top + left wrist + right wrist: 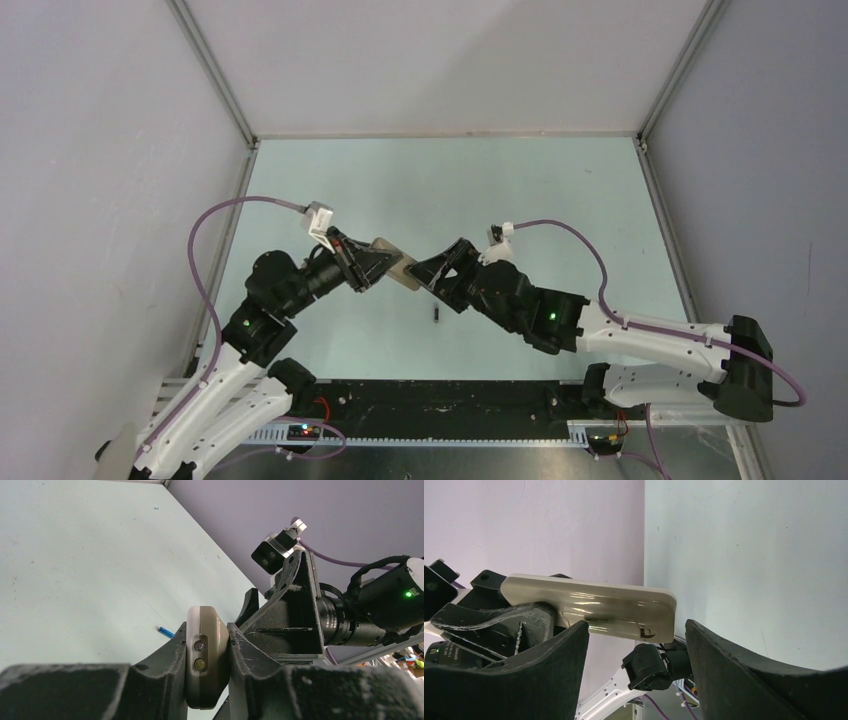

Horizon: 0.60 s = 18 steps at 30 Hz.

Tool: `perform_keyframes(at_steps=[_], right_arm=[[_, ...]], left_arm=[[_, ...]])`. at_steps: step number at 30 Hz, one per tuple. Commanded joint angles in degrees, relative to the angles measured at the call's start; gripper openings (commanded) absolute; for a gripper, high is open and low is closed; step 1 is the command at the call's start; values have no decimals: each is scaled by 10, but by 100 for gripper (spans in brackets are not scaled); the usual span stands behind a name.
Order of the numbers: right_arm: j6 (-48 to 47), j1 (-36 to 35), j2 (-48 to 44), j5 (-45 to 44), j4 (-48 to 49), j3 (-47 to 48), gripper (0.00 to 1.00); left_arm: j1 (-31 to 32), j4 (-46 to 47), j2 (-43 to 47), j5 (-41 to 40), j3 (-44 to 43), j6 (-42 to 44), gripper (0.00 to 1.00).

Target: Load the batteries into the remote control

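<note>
One remote control (202,650), clamped in left fingers (160,672), right fingers (734,670) spread open at its end

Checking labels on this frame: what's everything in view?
remote control: 1, beige-grey back showing, held above the table mid-scene
dark battery: 1, black, lying on the table just nearer the bases than the remote
blue battery: 1, bright blue, on the table, seen only in the left wrist view
table: 1, pale green
cables: 2, purple, one looping off each arm
left end effector: 1, black, shut on the remote's end
right end effector: 1, black, open at the remote's other end
</note>
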State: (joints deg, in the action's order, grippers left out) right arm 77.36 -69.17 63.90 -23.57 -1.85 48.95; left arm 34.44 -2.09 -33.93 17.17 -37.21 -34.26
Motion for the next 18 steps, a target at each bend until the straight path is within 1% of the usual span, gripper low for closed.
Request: perform_keyframes(at_steps=[1, 4, 7, 10, 15, 18], right_arm=[[-19, 0, -12, -18, 39, -1, 74], [-31, -2, -23, -18, 48, -2, 72], [-33, -2, -39, -23, 29, -1, 70], [-29, -1, -60, -25, -4, -1, 69], [-38, 9, -64, -15, -12, 10, 68], [-40, 10, -59, -20, -27, 20, 70]], left_arm=[[5, 29, -1, 7, -28, 19, 0], [4, 26, -3, 2, -30, 22, 0], [5, 24, -9, -3, -35, 21, 0], [5, 25, -18, 1, -44, 19, 0], [5, 24, -34, 5, -50, 23, 0], [5, 29, -39, 7, -48, 25, 0]])
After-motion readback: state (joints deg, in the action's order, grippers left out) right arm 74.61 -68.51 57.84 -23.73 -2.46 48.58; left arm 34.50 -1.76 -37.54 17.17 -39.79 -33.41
